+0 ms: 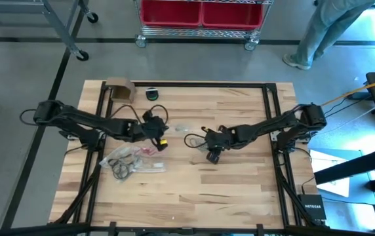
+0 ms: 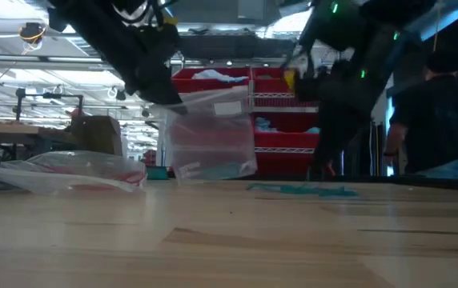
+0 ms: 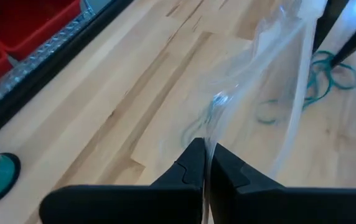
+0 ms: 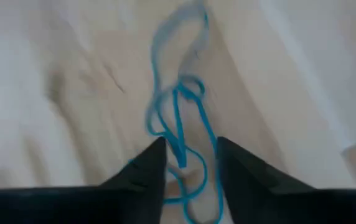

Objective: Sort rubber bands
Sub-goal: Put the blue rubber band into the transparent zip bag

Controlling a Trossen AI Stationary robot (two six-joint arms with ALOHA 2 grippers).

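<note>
Left claw (image 3: 206, 163) clamped on clear bag (image 3: 271, 93), held up. Right claw (image 4: 190, 155) apart w/ teal bands (image 4: 178, 124) between, on worktop (image 1: 227, 183). Risk: floppy loops slip, snag fingers, miss the bag.

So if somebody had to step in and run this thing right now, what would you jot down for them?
Left gripper: fingers shut on the edge of a clear plastic bag, held up off the table.
Right gripper: fingers apart, with teal rubber bands between them; whether they grip is unclear.
More teal bands lie inside the held bag.
A second bag lies flat by the left arm, with black and red bands at it.
Done: seemingly the black and red.
Left: get the rest of the teal bands into the held bag.
</note>
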